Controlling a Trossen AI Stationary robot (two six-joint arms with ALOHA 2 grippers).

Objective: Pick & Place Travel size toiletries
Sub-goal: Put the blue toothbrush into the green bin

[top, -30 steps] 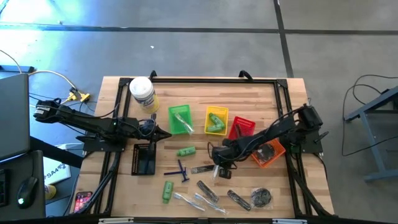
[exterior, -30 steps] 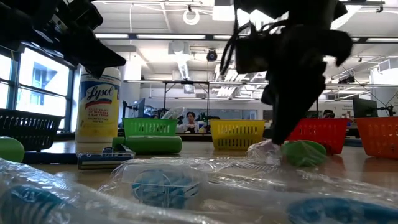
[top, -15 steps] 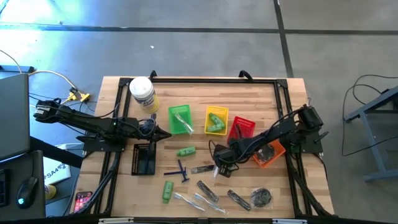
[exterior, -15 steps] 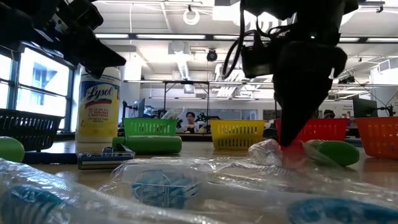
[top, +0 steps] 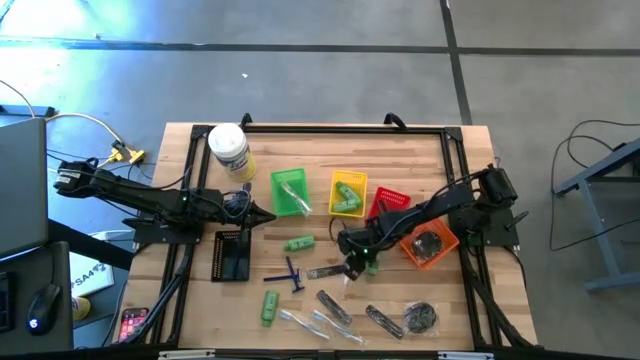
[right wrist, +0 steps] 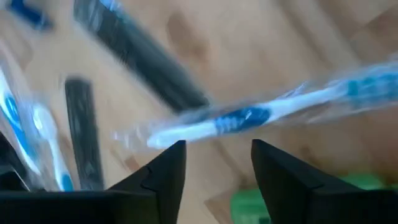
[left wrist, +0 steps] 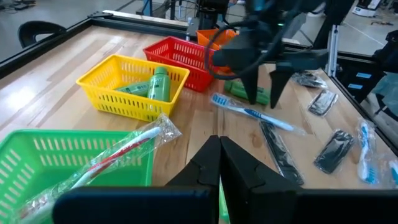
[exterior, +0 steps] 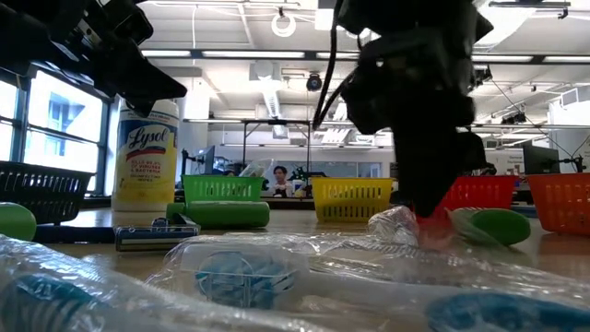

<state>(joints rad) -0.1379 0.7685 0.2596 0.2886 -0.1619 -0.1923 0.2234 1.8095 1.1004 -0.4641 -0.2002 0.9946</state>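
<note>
My right gripper (top: 352, 264) (right wrist: 217, 147) is open and points down over the middle of the table. Its fingers stand above a clear packet with a blue-and-white toothbrush (right wrist: 249, 117) (top: 325, 271), touching nothing. A bright green tube (top: 372, 263) (exterior: 502, 226) lies flat on the table just right of the fingers. My left gripper (top: 268, 216) (left wrist: 219, 144) is shut and waits beside the green basket (top: 289, 190). Another green tube (top: 299, 243), a green bottle (top: 269, 306), a blue razor (top: 292, 272), dark grey pieces (top: 333, 305) and a round dark pouch (top: 420, 318) lie on the table.
Along the far side stand the yellow basket (top: 348, 178) with a green bottle, the red basket (top: 390, 203) and the orange basket (top: 443, 243) with a dark pouch. A black basket (top: 231, 255) sits left of centre. A white jar (top: 229, 150) stands at the far left corner.
The green tube that lay under my right gripper has moved toward the table's right, clear of the fingers, and has lain still since. My right gripper has turned about and stayed over the clear packet.
</note>
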